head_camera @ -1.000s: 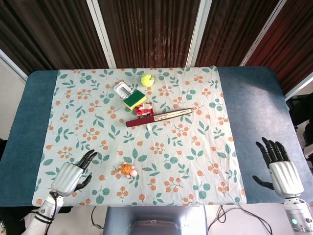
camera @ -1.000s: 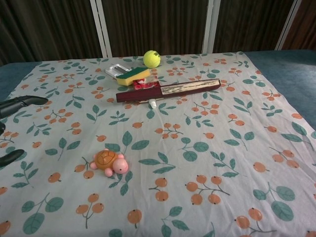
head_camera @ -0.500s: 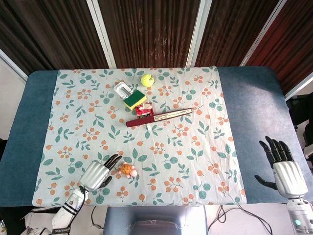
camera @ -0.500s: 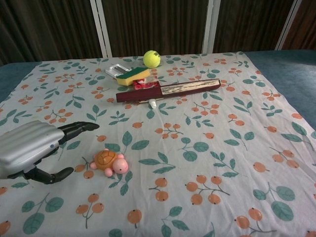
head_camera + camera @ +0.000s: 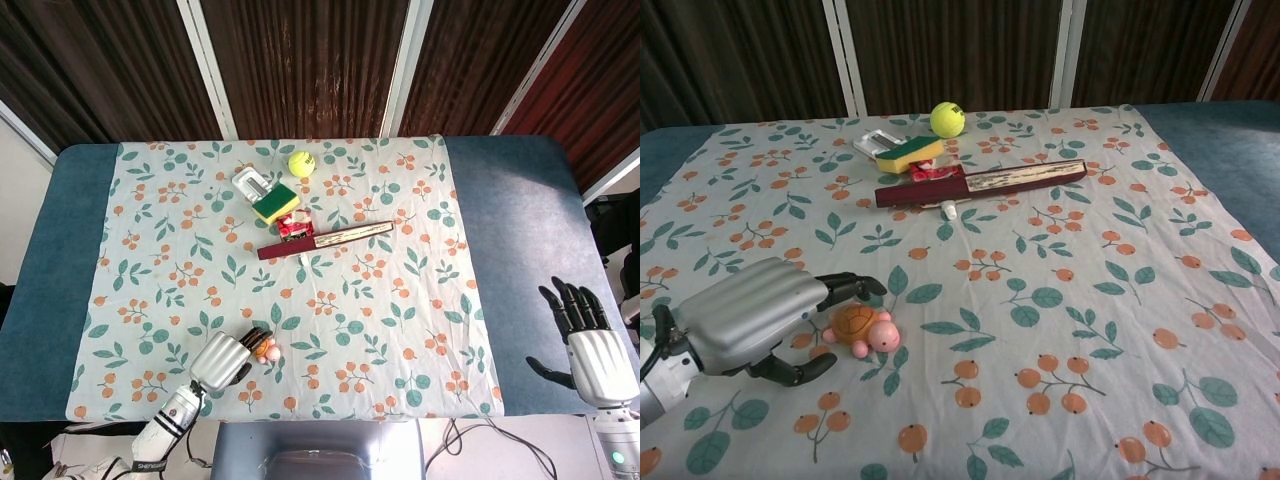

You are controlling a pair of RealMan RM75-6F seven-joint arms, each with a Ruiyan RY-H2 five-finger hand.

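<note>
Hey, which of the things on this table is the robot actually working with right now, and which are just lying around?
In hand:
left hand, fingers around but not closed on the toy turtle

Lying about:
tennis ball
sponge
red packet
long dark box
white clip
right hand, open off the cloth

No legible text, labels or numbers on any item.

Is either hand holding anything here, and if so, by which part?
Nothing is held. The left hand reaches around the toy turtle, fingers apart, not closed on it. The right hand is open over the blue table edge.
</note>
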